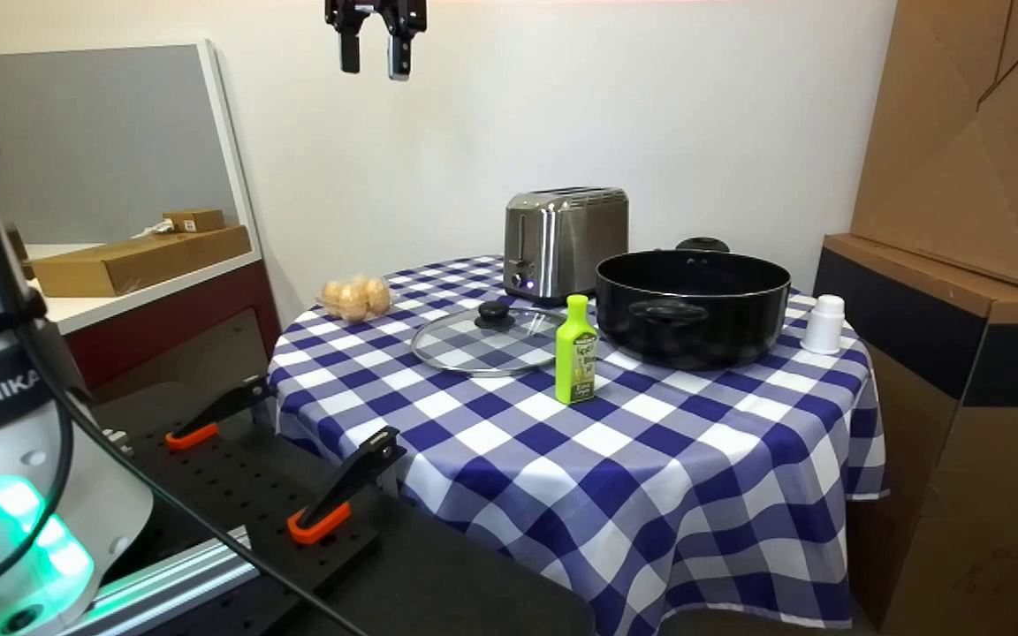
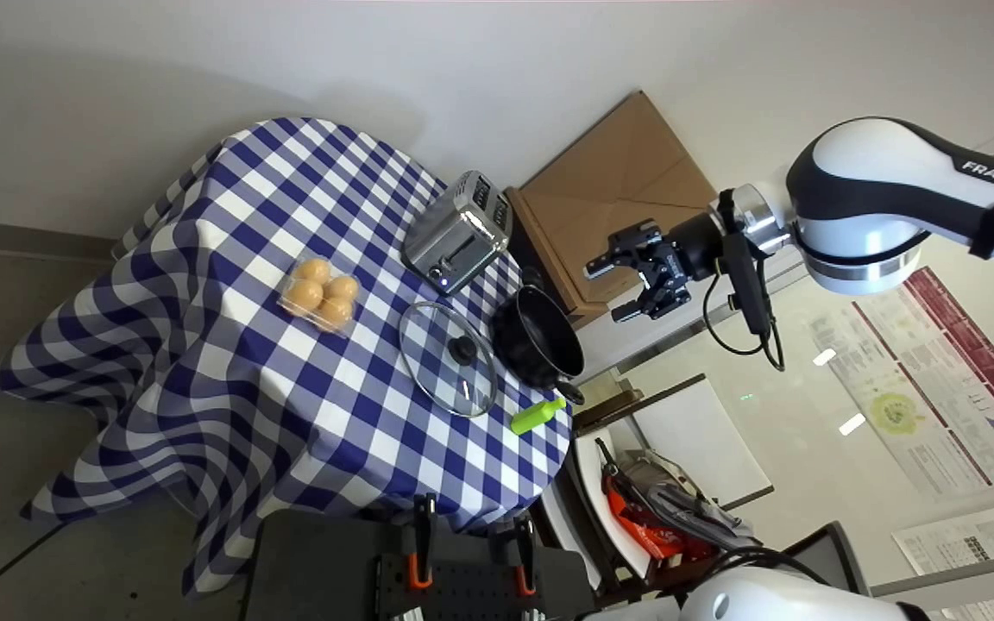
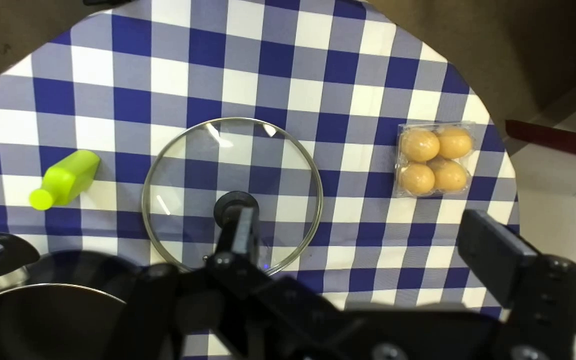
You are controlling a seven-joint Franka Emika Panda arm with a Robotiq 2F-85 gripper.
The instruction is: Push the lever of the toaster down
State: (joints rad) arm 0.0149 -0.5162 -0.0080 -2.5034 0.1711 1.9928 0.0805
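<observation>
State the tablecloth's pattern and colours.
The tablecloth has a blue-and-white gingham check, clearest in the wrist view.

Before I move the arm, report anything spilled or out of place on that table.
Nothing looks spilled or toppled, and the toaster stands upright. Only mildly odd: the glass lid lies on the checked tablecloth, leaving the black pot beside it uncovered.

From my remote post I find the arm (image 2: 877, 181) raised, with the wrist (image 2: 754, 213) at its outer end. The gripper (image 1: 375, 72) hangs high in an exterior view, cropped at the top edge, both fingers (image 1: 398, 60) pointing down. Through the wrist view I note those fingers set well apart, a broad gap between them. Green lamps (image 1: 67, 561) are lit on the base (image 1: 107, 512).
</observation>
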